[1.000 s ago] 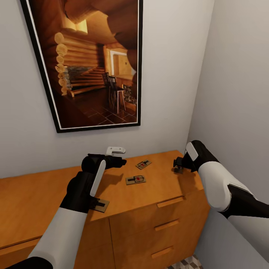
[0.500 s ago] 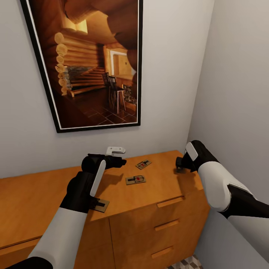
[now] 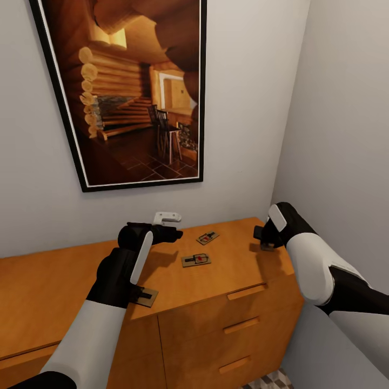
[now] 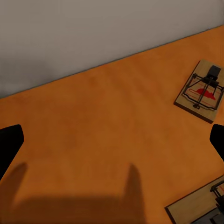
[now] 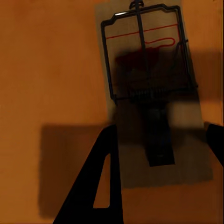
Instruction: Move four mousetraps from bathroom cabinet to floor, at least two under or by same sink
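The orange-brown cabinet (image 3: 54,292) stands against the wall with mousetraps lying flat on its top. One mousetrap (image 3: 207,237) lies near the back, a second mousetrap (image 3: 196,260) sits in front of it, and a third mousetrap (image 3: 147,296) pokes out from under my left forearm. My left gripper (image 3: 174,234) hovers open above bare wood, left of the back mousetrap (image 4: 201,91). My right gripper (image 3: 261,237) is low over the cabinet's right end. Its fingers (image 5: 95,186) have closed in on the sides of another mousetrap (image 5: 144,88) that lies flat on the wood.
A large framed picture (image 3: 135,92) hangs on the wall above the cabinet. A side wall (image 3: 346,135) closes in just right of my right arm. Drawer fronts with slim handles (image 3: 241,325) face me. A patch of patterned bathroom floor (image 3: 270,381) shows at the bottom.
My right gripper has edged slightly right and settled over the mousetrap at the cabinet's right end. The left arm and the other traps have not moved.
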`<state>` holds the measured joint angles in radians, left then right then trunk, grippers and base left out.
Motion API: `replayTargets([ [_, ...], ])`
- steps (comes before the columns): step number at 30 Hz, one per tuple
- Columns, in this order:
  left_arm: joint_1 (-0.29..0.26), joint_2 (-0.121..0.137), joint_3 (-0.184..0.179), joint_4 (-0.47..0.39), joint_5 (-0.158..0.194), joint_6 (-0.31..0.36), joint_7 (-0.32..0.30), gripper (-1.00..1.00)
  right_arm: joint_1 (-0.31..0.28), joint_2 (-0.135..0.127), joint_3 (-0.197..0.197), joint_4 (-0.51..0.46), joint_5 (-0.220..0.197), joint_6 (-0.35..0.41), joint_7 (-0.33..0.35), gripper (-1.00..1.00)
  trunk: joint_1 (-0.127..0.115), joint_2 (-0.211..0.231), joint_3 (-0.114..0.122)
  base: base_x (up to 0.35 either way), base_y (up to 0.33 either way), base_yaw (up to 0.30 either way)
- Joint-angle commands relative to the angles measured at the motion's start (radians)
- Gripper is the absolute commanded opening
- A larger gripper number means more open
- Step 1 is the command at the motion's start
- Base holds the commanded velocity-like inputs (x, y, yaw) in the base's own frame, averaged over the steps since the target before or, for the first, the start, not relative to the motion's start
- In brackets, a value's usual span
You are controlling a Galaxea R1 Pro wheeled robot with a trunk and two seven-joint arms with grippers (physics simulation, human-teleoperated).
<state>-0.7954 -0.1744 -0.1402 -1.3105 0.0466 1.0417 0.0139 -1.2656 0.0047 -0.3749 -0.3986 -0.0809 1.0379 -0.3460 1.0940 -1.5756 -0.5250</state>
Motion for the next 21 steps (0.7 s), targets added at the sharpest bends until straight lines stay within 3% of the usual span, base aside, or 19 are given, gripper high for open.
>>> replayTargets([
  [1,-0.001,0.000,0.000,-0.001,0.004,0.005,0.001,1.00,0.005,0.000,0.000,0.079,0.031,0.009,-0.015,-1.00,0.000,0.000,-0.001,0.000,0.000,0.000],
  [11,-0.001,0.000,0.000,-0.001,0.004,0.005,0.001,1.00,0.004,-0.005,0.003,0.057,0.037,0.009,-0.034,-1.00,0.000,0.000,-0.001,0.000,0.000,0.000],
  [12,-0.001,0.000,0.000,-0.001,0.003,0.005,0.001,1.00,0.004,-0.007,0.004,0.036,0.037,0.009,-0.035,-1.00,0.000,0.000,-0.001,0.000,0.000,0.000],
  [13,-0.001,0.000,0.000,-0.001,0.001,0.003,0.002,1.00,0.005,0.002,0.004,-0.293,0.034,0.009,-0.036,-1.00,0.000,0.000,-0.001,0.000,0.000,0.000],
  [21,-0.001,0.000,0.000,-0.001,0.001,0.003,0.001,1.00,0.005,0.007,0.006,-0.341,0.028,0.009,-0.035,-1.00,0.000,0.000,-0.001,0.000,0.000,0.000],
])
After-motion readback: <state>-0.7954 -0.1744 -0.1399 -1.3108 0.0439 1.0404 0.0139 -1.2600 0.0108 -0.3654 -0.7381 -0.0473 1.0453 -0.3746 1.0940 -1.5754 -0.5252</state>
